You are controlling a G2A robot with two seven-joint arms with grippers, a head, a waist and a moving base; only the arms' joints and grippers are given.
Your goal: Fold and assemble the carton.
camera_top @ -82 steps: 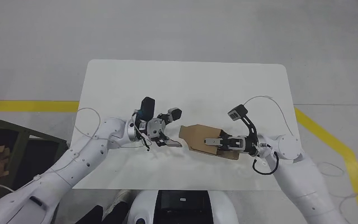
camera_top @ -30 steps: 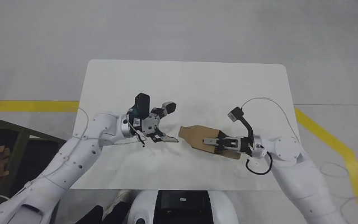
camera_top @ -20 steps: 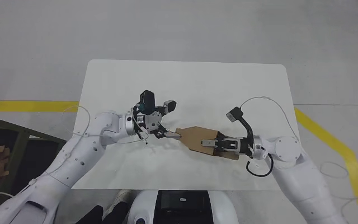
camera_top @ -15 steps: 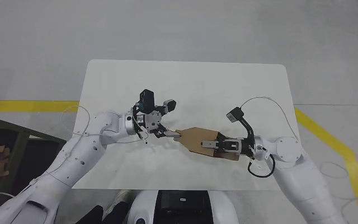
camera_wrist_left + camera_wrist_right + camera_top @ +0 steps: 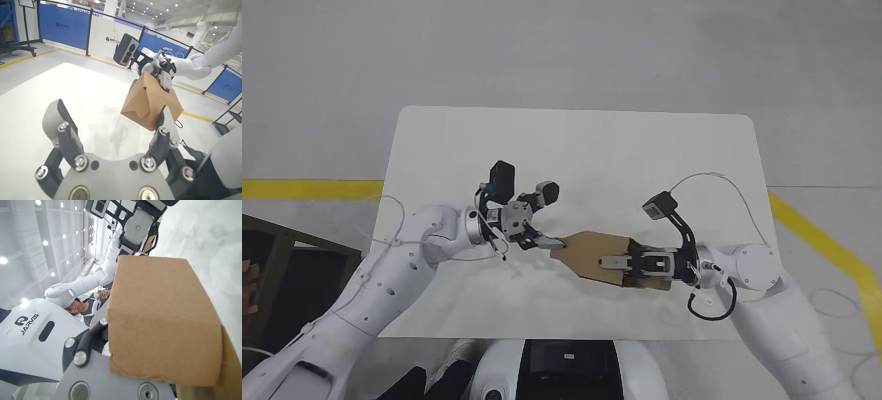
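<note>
Progress seems well along: the brown cardboard carton point(image 5: 592, 262), just below frame centre, is already box-shaped and grasped by the right gripper point(image 5: 620, 262). The left gripper point(image 5: 540, 216), released wide, sits at its end flaps, which look not fully tucked.

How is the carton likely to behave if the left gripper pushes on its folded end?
Probably flexes: the carton looks like thin creased card, its end flaps only loosely tucked. Likely light, since the right gripper holds it up by one end. A push may pivot it in that grip.
</note>
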